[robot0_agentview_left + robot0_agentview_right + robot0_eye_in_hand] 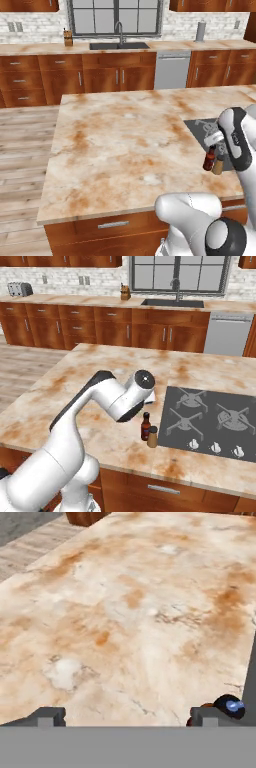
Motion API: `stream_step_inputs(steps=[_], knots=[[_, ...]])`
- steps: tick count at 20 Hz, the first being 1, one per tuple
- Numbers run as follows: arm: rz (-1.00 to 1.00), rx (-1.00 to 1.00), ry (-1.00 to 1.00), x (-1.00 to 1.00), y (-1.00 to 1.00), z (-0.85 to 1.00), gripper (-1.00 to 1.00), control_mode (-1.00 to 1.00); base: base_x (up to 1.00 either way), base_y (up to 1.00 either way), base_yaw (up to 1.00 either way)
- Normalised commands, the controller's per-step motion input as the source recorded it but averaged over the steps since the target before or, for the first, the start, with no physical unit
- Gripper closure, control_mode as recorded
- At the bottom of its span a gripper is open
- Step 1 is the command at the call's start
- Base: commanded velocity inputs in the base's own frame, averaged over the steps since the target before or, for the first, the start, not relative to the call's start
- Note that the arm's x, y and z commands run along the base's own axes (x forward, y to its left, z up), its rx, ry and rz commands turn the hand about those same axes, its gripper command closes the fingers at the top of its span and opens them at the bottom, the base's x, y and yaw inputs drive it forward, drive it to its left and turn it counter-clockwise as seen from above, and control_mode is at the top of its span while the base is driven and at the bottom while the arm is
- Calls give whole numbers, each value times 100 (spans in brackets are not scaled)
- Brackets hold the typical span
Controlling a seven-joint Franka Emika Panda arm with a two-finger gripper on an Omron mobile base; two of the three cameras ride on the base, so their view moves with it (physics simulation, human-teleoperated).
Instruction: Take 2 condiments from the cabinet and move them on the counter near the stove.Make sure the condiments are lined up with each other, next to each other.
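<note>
Your gripper [127, 716] has its jaws spread wide and holds nothing, the sauce bottle [145, 426] and shaker [152, 437] stand touching on the counter [75, 386] just beside the stove [210, 421], so lift straight up without knocking them, though the arm hides the fingers in both base views.

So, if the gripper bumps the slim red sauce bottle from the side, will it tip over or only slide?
The sauce bottle stands upright, tall and narrow, so a push near its black cap would probably tip it. The shaker stands close beside it and would likely be knocked too. The counter looks smooth, so a low push may only slide it.
</note>
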Motion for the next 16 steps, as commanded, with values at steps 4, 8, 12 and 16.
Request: stream_step_inputs(steps=[4,8,12,16], knots=[[-12,-17,45,57,100,59,-100,-100,0,0,0],[-16,-12,4,41,100,11,-100,-100,0,0,0],[-16,-12,4,13,87,0,-100,-100,0,0,0],[-15,-6,-23,-10,67,-3,-100,-100,0,0,0]])
